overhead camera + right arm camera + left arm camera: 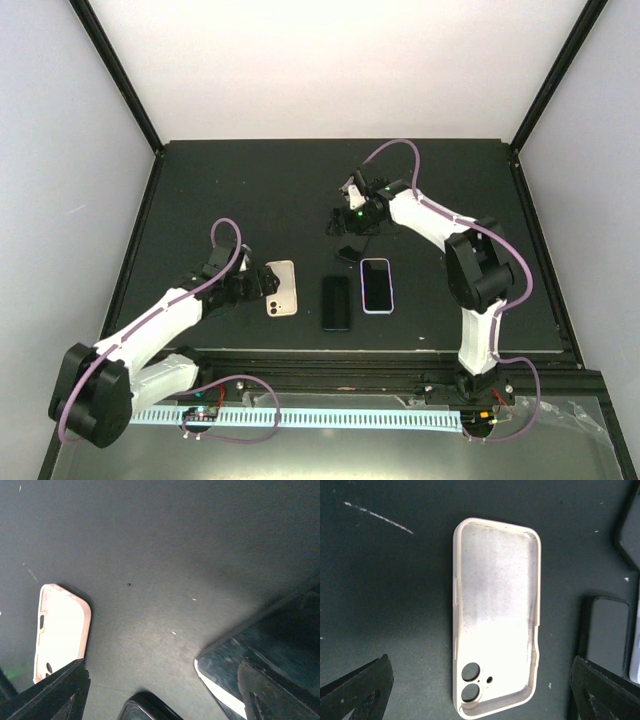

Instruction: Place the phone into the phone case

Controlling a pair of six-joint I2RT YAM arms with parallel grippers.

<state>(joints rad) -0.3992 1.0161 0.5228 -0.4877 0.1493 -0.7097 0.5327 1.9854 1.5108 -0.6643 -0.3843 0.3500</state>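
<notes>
A cream phone case [281,288] lies open side up on the black table, its camera holes towards the near edge. It lies in the middle of the left wrist view [495,615] and shows at the left of the right wrist view [60,630]. A phone with a dark screen and pale edge [376,285] lies to its right and also shows in the right wrist view [235,665]. My left gripper [258,285] is open and empty, just left of the case, its jaws wide apart [480,682]. My right gripper [346,238] is open and empty, hovering behind the phone [162,680].
A black phone-shaped slab [336,302] lies between the case and the phone, and also shows in the left wrist view [607,630] and the right wrist view [145,707]. The table's raised front edge [350,352] runs close below the three items.
</notes>
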